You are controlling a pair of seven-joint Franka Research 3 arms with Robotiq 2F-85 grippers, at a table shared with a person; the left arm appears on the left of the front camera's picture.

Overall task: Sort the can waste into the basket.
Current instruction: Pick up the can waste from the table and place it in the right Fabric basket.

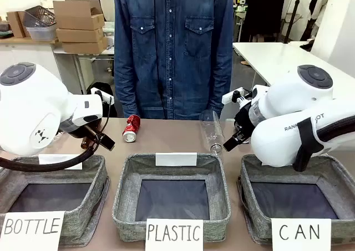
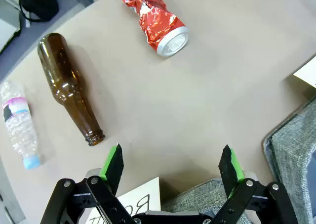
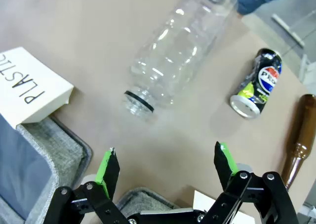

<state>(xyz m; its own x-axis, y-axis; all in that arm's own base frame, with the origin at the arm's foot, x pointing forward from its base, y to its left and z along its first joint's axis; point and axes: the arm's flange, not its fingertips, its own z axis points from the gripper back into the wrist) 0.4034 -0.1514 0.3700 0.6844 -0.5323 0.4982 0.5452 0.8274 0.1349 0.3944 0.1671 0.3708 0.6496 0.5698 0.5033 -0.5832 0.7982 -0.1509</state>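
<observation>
A crushed red can (image 1: 131,128) (image 2: 157,19) lies on the table's far side, left of centre. Below it in the left wrist view my left gripper (image 2: 173,164) (image 1: 95,142) hovers open and empty. A dented dark blue can (image 3: 256,83) lies on the table, ahead and to the right of my right gripper (image 3: 165,167) (image 1: 236,136), which is also open and empty. The grey basket (image 1: 248,198) signed "CAN" stands at the front right, partly under my right arm. Its dark bottom is bare.
A large clear plastic bottle (image 1: 211,130) (image 3: 177,51) lies between the arms. A brown glass bottle (image 2: 69,88) and a small plastic bottle (image 2: 19,125) lie by the left gripper; another brown bottle (image 3: 298,135) lies by the blue can. Baskets signed "BOTTLE" (image 1: 83,218) and "PLASTIC" (image 1: 125,198) stand in front. A person stands behind the table.
</observation>
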